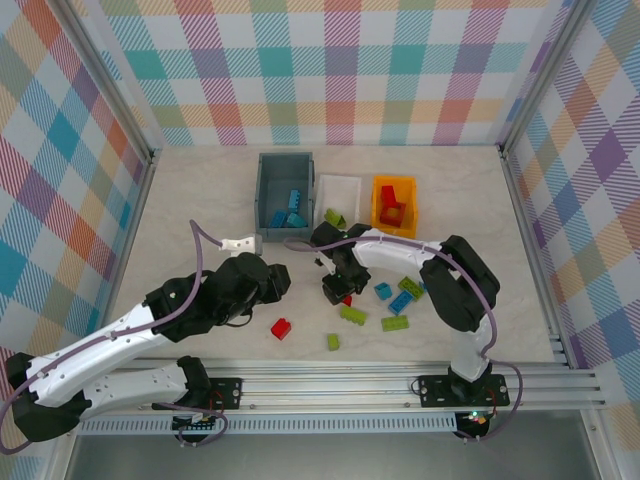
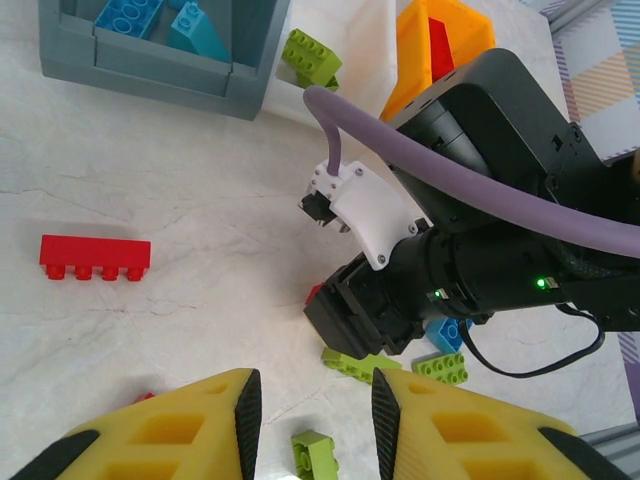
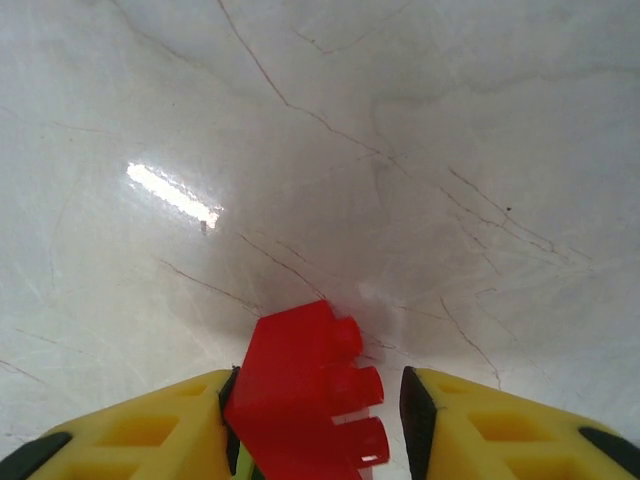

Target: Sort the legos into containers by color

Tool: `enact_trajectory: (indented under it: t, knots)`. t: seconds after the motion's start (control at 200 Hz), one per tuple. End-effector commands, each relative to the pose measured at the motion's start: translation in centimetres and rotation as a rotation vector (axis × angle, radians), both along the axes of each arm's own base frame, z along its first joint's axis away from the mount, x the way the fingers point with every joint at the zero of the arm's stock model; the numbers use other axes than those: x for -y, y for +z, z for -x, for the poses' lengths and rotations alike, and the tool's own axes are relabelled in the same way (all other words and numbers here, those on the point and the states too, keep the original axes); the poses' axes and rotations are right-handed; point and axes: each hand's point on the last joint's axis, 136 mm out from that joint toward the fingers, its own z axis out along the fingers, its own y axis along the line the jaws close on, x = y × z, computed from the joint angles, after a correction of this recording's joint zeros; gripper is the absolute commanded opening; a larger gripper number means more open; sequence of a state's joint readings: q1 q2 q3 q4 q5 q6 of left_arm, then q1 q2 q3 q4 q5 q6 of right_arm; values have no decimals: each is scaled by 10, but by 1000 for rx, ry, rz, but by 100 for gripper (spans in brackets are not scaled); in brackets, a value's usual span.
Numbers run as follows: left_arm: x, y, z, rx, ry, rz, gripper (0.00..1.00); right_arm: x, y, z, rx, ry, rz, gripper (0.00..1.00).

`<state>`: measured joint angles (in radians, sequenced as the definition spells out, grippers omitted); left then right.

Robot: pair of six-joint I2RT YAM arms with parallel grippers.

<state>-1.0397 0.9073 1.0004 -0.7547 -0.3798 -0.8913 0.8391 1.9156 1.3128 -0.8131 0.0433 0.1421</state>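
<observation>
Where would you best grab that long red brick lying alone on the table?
Probably at its middle, from straight above, jaws across the narrow width. The long red brick lies flat on the table with bare space around it, so a middle grip should keep it level.

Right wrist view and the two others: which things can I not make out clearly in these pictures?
- Right wrist view: red brick between the right hand's fingers; bottom edge cuts it, so the grip is unclear.
- Top view: the right arm hides most of that brick.
- Left wrist view: the left hand's finger hides most of another red brick.
</observation>
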Motion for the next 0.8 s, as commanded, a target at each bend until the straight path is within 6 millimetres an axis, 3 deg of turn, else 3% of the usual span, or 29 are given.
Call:
enact_trajectory:
  t: [0.0, 0.185, 0.31, 0.48, 0.635, 0.795]
  knots:
    - [-6, 10, 1, 25, 15, 13, 36, 0, -3, -1, 4, 0, 24, 41]
    - [-3, 9, 0, 28, 10, 16, 37, 5, 14, -15, 91, -32, 28, 32]
    - [7, 11, -2, 25, -13, 20, 37, 18, 62, -38, 195, -133, -52, 30]
    - [43, 15, -9, 12, -86, 57, 37, 70, 119, -87, 287, -381, -211, 30]
    - [91, 16, -21, -8, -158, 82, 37, 112, 129, -138, 287, -584, -334, 31]
    - [138, 26, -31, 20, -221, 24, 37, 122, 120, -184, 259, -674, -407, 31]
